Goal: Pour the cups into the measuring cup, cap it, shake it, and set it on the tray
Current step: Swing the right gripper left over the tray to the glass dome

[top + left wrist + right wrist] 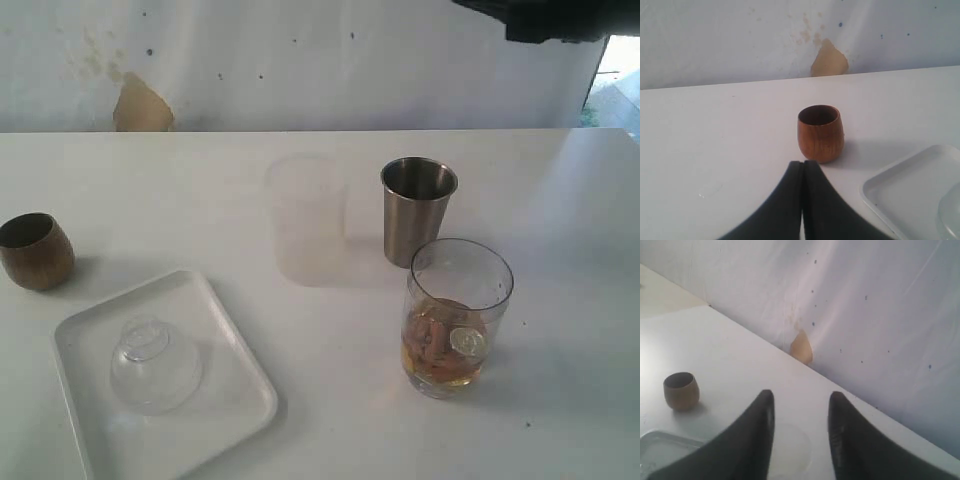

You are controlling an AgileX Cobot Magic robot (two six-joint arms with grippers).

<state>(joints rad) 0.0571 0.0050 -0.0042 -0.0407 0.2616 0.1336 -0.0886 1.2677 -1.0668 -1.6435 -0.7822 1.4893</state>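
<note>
The brown wooden cup stands upright at the table's left edge, and my left gripper is shut and empty well short of and above the wooden cup. The steel tumbler stands at centre right. In front of it is a clear drinking glass, holding amber liquid and small pieces. A white tray lies front left with a clear dome lid on it. My right gripper is partly open and empty, high up and well short of the frosted cup. The wooden cup shows beyond.
A frosted translucent cup stands left of the steel tumbler. A stained white wall backs the table. A dark part of an arm hangs at the top right. The tray's corner lies beyond the left gripper.
</note>
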